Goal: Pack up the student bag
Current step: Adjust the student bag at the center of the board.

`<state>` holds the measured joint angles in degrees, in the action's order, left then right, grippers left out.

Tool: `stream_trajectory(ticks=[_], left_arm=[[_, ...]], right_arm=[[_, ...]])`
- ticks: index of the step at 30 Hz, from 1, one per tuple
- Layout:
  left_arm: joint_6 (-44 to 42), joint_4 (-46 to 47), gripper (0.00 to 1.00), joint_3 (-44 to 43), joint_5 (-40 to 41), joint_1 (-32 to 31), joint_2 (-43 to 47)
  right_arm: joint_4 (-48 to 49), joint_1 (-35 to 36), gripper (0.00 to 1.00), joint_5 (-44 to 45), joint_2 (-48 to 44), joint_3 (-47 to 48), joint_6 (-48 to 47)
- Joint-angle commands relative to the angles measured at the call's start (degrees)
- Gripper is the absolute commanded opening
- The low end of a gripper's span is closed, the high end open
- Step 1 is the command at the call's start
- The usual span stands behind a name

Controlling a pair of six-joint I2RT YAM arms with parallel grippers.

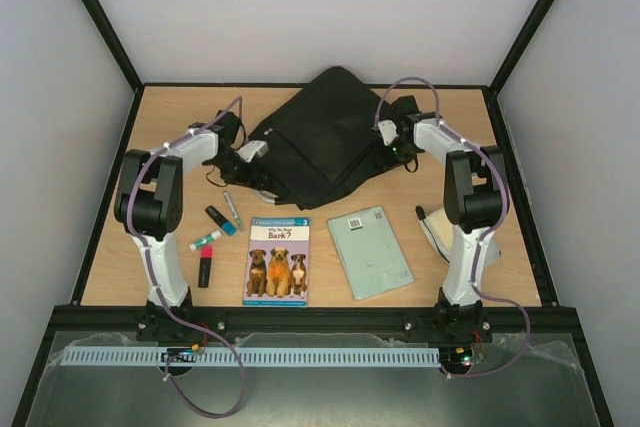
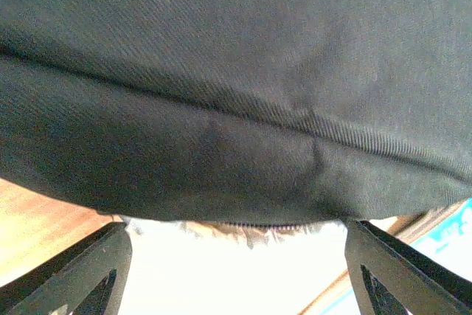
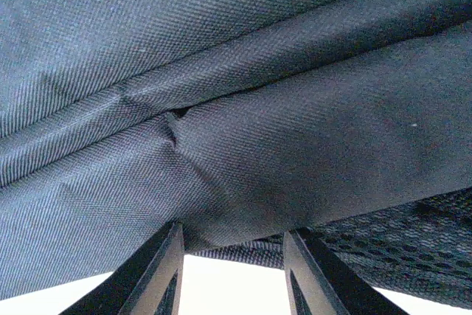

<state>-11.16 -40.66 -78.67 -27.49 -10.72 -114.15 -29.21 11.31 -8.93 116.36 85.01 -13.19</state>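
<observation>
– Black cloth of the bag [image 2: 236, 71] fills both wrist views, very close to the lens. Where does it lie?
– At the far middle of the table [image 1: 110, 282], between the two arms. From above it is a big black heap, crumpled, by far the largest thing.
– What do the wrist cameras add?
– The weave. The left wrist view shows one long seam across the cloth. The right wrist view shows folds and a piece of mesh [image 3: 413, 245] at the lower right. The top view shows none of this.
– And the grippers?
– The left gripper [image 2: 236, 228] has its fingers wide apart at the lower edge of the bag. The right gripper [image 3: 234, 230] is narrow, with a fold of the bag pinched between its fingers.
– Is there anything to read?
– Only from above. In front of the bag lies a book [image 1: 277, 261] with three dogs on it. The title ends in "Bark?", and a "3" stands in the top corner. Right of it is a pale green notebook [image 1: 372, 252] with a small barcode label, too small to read.
– And left of the book?
– A pink marker [image 1: 205, 269], a green-and-white marker [image 1: 205, 239], a blue-and-black marker [image 1: 221, 220] and a thin pen [image 1: 232, 209], all near each other.
</observation>
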Motion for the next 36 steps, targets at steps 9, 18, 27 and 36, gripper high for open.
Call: stream_trajectory(ticks=[9, 18, 27, 36], left_arm=[[-15.9, -14.9, 0.79, -0.5, -5.7, 1.1, 10.6], [-18.3, -13.6, 0.81, -12.5, -3.8, 6.2, 5.2], [-4.4, -1.7, 0.99, -21.1, 0.3, 8.0, -5.4], [-2.4, -3.4, 0.99, -30.1, -2.2, 8.3, -17.2]], right_arm=[[0.4, 2.0, 0.42, 7.0, 7.6, 9.7, 0.6], [2.0, 2.0, 0.5, 8.3, 0.6, 2.1, 0.5], [0.2, 2.1, 0.53, 4.0, -7.4, -7.9, -0.6], [-0.4, 2.3, 0.53, 1.9, -6.0, -9.5, -0.6]])
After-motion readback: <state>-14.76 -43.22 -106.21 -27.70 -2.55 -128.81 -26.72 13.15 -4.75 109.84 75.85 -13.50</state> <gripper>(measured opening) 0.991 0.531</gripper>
